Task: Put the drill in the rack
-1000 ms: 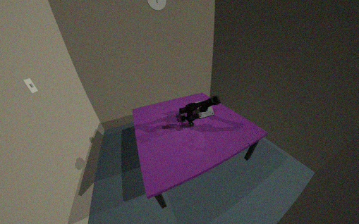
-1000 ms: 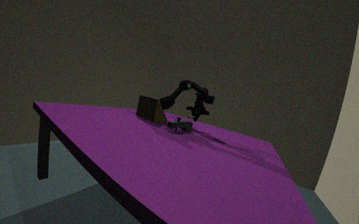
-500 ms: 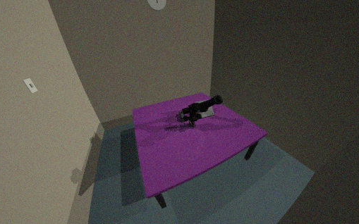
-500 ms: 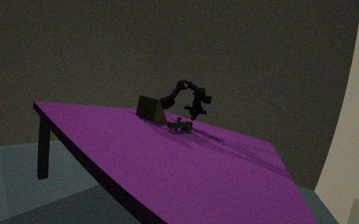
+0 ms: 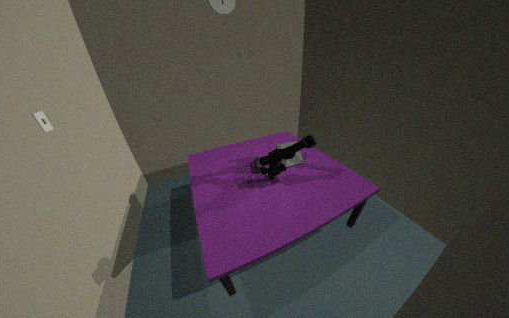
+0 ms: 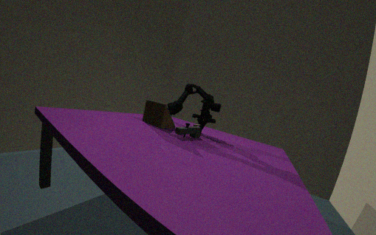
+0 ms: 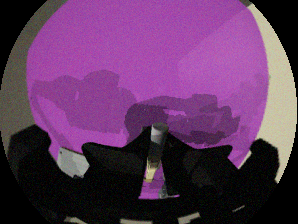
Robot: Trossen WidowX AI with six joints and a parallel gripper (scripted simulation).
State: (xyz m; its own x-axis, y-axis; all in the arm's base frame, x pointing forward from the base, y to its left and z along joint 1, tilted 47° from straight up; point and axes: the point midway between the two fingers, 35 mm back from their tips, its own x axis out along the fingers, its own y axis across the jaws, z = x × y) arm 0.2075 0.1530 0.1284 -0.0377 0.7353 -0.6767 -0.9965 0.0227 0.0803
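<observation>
Purple tabletop (image 5: 272, 215) (image 6: 208, 177) (image 7: 150, 50), edges seemingly well apart.

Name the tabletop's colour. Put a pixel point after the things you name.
Purple, plain; the table (image 5: 252, 220) (image 6: 219, 177) (image 7: 150, 45) shows best in the top view.

High and oblique, low sidelong, close wrist-mounted views

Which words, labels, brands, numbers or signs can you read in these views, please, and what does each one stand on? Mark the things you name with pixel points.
None can be read.
Round wall dial (image 5: 222, 4): cut off by the picture's edge, no numerals legible.
White wall plate (image 5: 40, 118): no lettering legible.
Gripper (image 7: 153, 129): no brand legible in the dark.
Purple table (image 5: 272, 215) (image 6: 219, 174) (image 7: 150, 50): no text visible.
</observation>
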